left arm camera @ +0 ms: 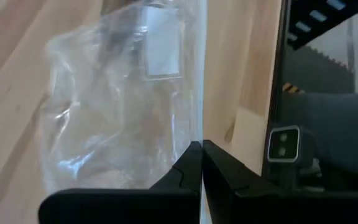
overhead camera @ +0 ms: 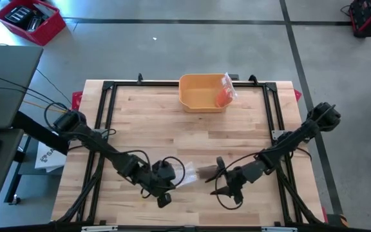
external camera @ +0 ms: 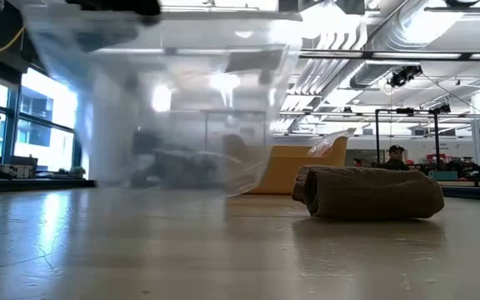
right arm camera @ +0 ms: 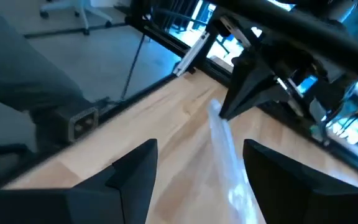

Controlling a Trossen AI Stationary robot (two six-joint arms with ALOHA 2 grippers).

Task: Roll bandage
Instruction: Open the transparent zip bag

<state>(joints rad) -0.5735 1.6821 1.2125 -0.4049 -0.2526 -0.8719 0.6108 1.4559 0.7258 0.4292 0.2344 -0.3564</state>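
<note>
Yellow plastic bin [overhead camera: 201, 96] with orange packet [overhead camera: 223, 96] at surface's [overhead camera: 172, 129] far edge. Left hand [left arm camera: 201, 155] pinched shut on clear plastic bag [left arm camera: 123, 99]; right hand [right arm camera: 197, 168] wide open, empty, beside brown rolled bandage [external camera: 369, 193].

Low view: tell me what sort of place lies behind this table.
Probably a robotics lab or workshop. Exposed ducts and pipes run under the ceiling, a black metal frame stands further back, and a person sits among cluttered benches behind the rolled bandage.

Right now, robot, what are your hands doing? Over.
Left gripper shut on clear plastic bag. Right gripper open, empty. Rolled bandage lying on table. Nothing blocking.
</note>
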